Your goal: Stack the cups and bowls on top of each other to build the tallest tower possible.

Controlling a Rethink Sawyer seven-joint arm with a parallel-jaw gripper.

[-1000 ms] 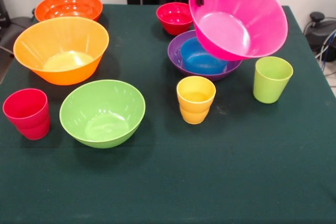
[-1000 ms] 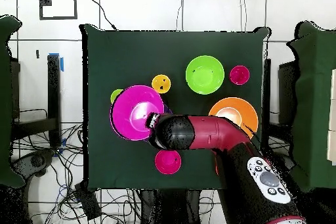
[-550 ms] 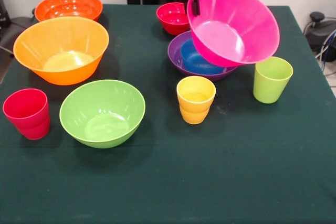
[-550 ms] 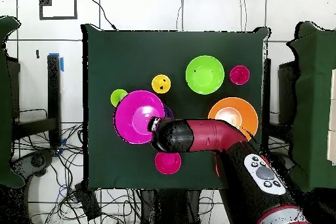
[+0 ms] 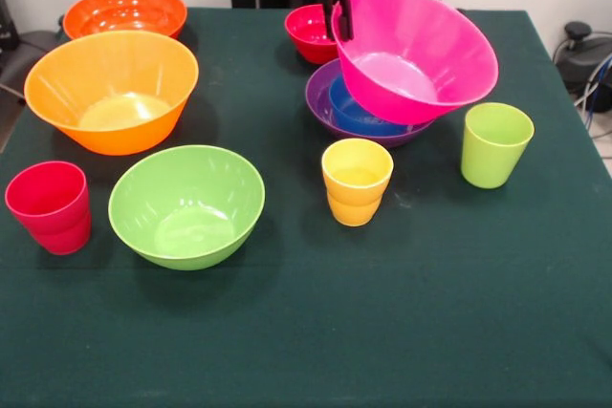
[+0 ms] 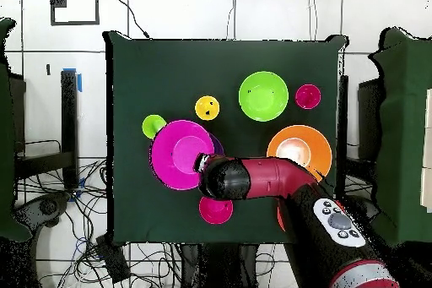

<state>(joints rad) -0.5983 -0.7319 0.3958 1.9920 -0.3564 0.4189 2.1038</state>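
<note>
I have the large pink bowl [image 5: 413, 54] in the gripper [image 5: 338, 14], whose dark fingers [image 5: 346, 16] are clamped on the bowl's far-left rim. The bowl hangs tilted, its open side turned towards the near side, directly over the purple bowl [image 5: 321, 100], which sits on the table [image 5: 382, 312] with the small blue bowl [image 5: 354, 114] nested inside it. From the front I cannot tell whether the pink bowl's underside touches those two or hangs just clear of them. In the overhead view the pink bowl [image 6: 182, 154] covers almost all of the purple one, and the arm [image 6: 261, 180] reaches in to its rim.

Just behind the gripper, the small red bowl [image 5: 312, 32] stands upright. In front of the purple bowl is the yellow cup [image 5: 356, 182], and to the right of that, near the pink bowl's low edge, the lime green cup [image 5: 494, 144].

The left half of the table holds the rest, all upright and apart: the red-orange bowl [image 5: 124, 10] at the far corner, the light orange bowl [image 5: 111, 89] nearer, then the lime green bowl [image 5: 186, 205], with the red cup [image 5: 50, 207] at the left edge.
</note>
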